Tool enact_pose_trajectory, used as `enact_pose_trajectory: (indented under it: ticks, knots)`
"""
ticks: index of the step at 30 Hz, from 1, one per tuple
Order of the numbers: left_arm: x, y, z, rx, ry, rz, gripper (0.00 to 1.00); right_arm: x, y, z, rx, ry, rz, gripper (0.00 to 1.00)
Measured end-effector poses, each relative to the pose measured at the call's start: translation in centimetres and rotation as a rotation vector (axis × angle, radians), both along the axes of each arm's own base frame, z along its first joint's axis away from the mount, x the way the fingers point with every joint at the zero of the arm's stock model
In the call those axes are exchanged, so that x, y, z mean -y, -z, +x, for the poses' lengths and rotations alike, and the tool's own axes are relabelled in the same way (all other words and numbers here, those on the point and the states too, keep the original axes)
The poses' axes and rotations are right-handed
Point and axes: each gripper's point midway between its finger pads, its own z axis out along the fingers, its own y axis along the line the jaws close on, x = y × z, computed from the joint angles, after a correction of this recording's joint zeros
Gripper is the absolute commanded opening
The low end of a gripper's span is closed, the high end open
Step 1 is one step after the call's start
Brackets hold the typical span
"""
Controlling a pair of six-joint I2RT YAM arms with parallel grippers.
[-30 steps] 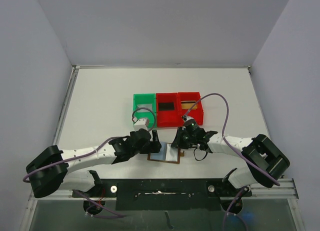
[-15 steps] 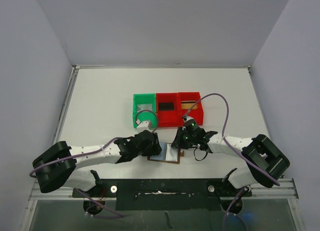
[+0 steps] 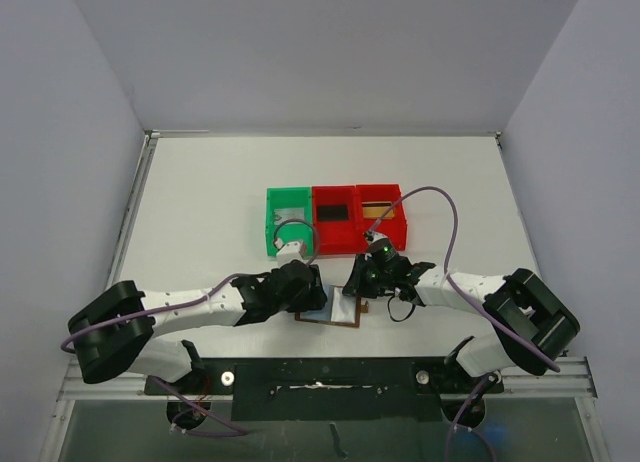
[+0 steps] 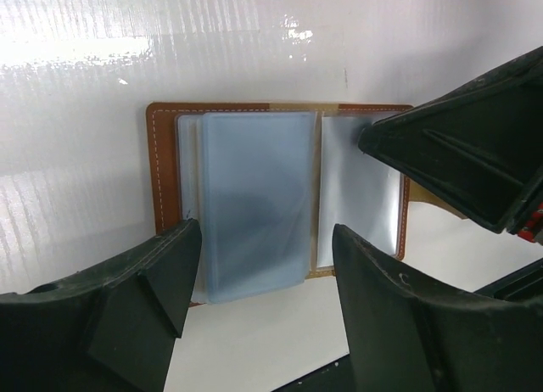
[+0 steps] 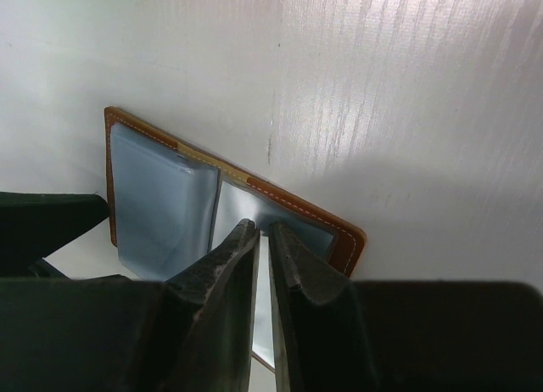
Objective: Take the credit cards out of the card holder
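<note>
The card holder point(image 3: 340, 312) lies open and flat near the table's front edge, brown rim up, pale blue-grey inside. In the left wrist view the holder point(image 4: 161, 171) shows a pale blue-grey card point(image 4: 254, 205) on its left half, reaching past the near rim. My left gripper point(image 4: 267, 277) is open and empty, its fingers either side of that card's near end, just above the table. It also shows in the top view point(image 3: 312, 294). My right gripper point(image 5: 260, 231) is shut, its tips pressed on the holder's right half point(image 5: 344, 243).
Three small bins stand in a row behind the holder: a green one point(image 3: 271, 222), a red one point(image 3: 335, 244) with a dark card, and a red one point(image 3: 398, 227) with a gold card point(image 3: 375, 211). Both arms crowd the holder.
My left gripper has shifted only slightly at the holder's left half. The right gripper has stayed pressed on the holder.
</note>
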Motion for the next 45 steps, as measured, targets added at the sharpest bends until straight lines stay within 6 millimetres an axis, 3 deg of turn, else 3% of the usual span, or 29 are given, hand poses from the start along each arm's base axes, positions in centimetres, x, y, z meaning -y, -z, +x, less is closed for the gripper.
enact_pose_trajectory:
  ticks: [9,14,22,32,45]
  knots:
    - [0.4,-1.9,0.5,0.034,-0.009,-0.024,0.62,0.0,0.0,0.0,0.000,0.000,0.000,0.14]
    - [0.5,-1.6,0.5,0.029,-0.012,-0.022,0.62,0.0,0.0,0.0,0.000,0.000,0.000,0.14]
    - [0.3,0.5,0.2,-0.011,-0.015,0.025,0.59,0.0,0.0,0.0,0.000,0.000,0.000,0.13]
    - [0.8,0.4,0.1,-0.011,-0.006,0.021,0.47,0.0,0.0,0.0,-0.001,0.000,0.000,0.13]
    - [3.0,-1.5,-0.2,-0.003,0.044,-0.090,0.46,0.0,0.0,0.0,0.000,0.000,0.000,0.13]
